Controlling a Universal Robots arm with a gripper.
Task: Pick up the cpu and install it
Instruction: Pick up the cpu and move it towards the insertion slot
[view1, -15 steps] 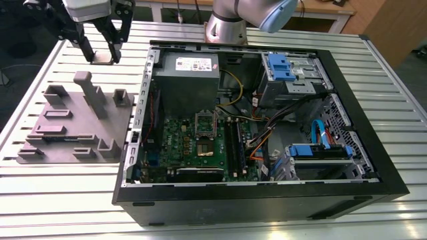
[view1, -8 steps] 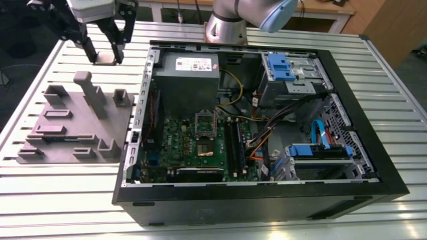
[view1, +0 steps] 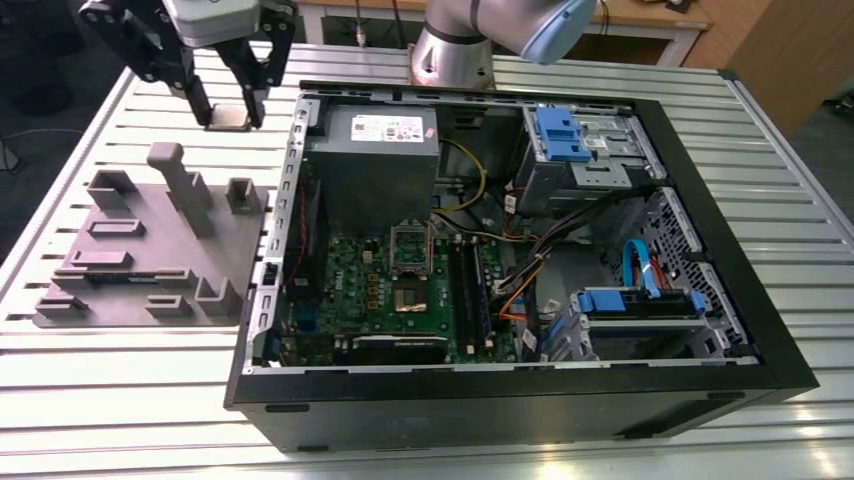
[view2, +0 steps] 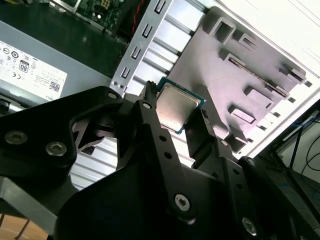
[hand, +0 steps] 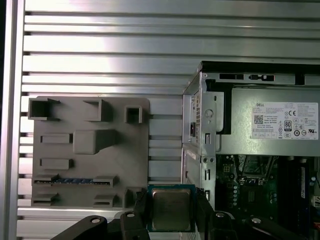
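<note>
The cpu (hand: 171, 208) is a flat square chip with a silver metal top and a dark green rim. My gripper (hand: 172, 212) is shut on the cpu (view2: 175, 107), its two black fingers pressing opposite edges, as both wrist views show. In the exterior view the gripper (view1: 231, 118) hangs above the slatted table at the upper left, with the cpu (view1: 231, 117) between its fingertips, beyond the grey moulded plate (view1: 154, 250) and left of the open computer case (view1: 521, 390). The motherboard socket (view1: 410, 247) lies inside the case, below the grey power supply box (view1: 380, 135).
The moulded plate (hand: 90, 150) carries upright blocks and slots. The case holds cables, blue drive brackets (view1: 561, 135) and a drive cage (view1: 641, 305). The arm's base (view1: 454, 55) stands behind the case. The slatted table (view1: 120, 400) runs around everything.
</note>
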